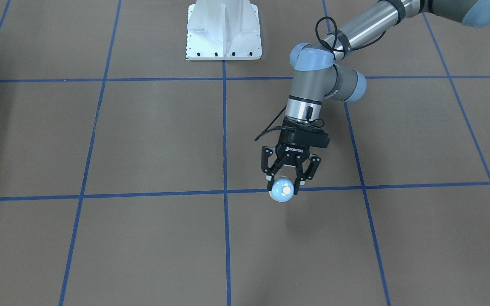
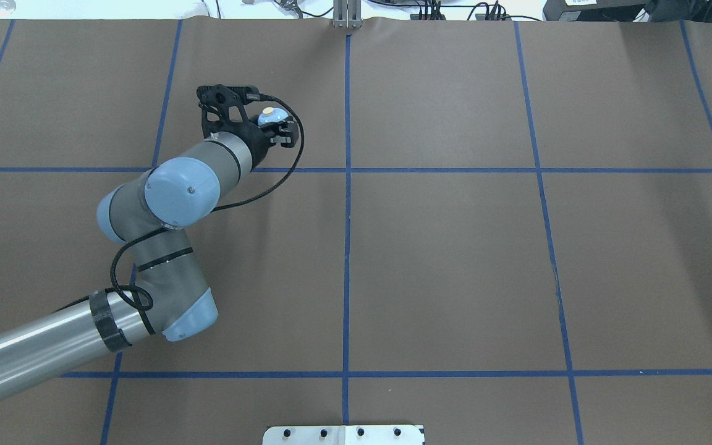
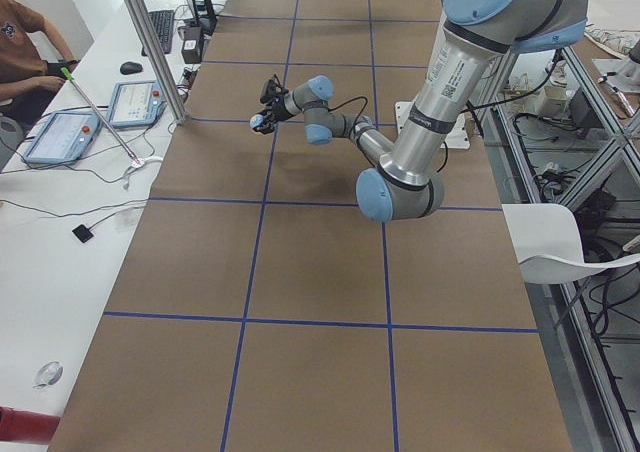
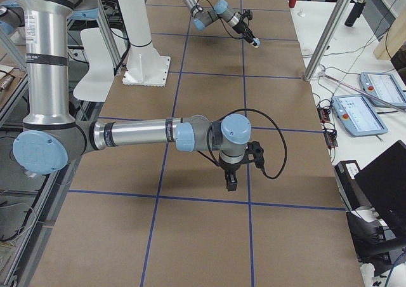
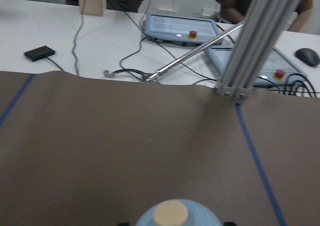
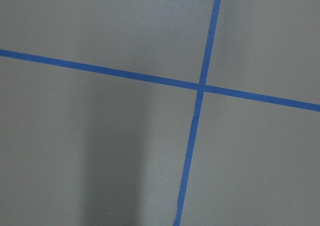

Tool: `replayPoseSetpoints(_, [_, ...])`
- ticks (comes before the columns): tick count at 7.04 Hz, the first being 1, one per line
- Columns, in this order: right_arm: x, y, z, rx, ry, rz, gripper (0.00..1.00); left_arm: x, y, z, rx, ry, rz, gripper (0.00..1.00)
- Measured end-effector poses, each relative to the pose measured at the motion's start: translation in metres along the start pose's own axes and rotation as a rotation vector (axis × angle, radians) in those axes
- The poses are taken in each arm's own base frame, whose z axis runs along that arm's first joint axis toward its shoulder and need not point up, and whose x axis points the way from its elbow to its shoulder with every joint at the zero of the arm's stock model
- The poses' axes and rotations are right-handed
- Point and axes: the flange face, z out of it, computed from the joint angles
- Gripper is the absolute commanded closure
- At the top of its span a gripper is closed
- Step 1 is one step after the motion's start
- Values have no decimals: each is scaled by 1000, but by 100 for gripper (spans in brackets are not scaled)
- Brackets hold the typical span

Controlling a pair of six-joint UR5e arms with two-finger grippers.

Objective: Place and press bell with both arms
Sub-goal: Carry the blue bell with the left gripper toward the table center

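The bell (image 1: pixel 282 190), light blue with a cream button, is gripped between the fingers of my left gripper (image 1: pixel 283 187), which is shut on it. The bell hangs a little above the brown table, near a blue tape line. In the overhead view the bell (image 2: pixel 269 115) is at the far left-centre, in the left gripper (image 2: pixel 272 122). The left wrist view shows its top (image 5: pixel 171 215) at the bottom edge. My right gripper (image 4: pixel 231 180) shows only in the exterior right view, pointing down over the table. I cannot tell if it is open or shut.
The white bolted pedestal (image 1: pixel 223 34) stands at the robot's side of the table. An aluminium post (image 5: pixel 250 46) rises at the far table edge, with teach pendants (image 5: pixel 180 28) and cables on the white desk beyond. Blue tape lines (image 6: pixel 200 86) cross the brown table.
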Motion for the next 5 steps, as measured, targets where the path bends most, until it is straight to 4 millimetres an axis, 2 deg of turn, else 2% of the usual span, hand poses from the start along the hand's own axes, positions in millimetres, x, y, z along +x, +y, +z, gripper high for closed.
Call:
replayPoseSetpoints(1, [0, 0, 1, -2, -1, 2, 0, 22, 23, -6, 4, 89, 23, 100])
replayPoseSetpoints(2, [0, 0, 1, -3, -4, 4, 0, 48, 37, -6, 3, 145, 52, 100])
replayPoseSetpoints(5, [0, 1, 2, -8, -8, 8, 0, 130, 53, -4, -9, 247, 140, 100])
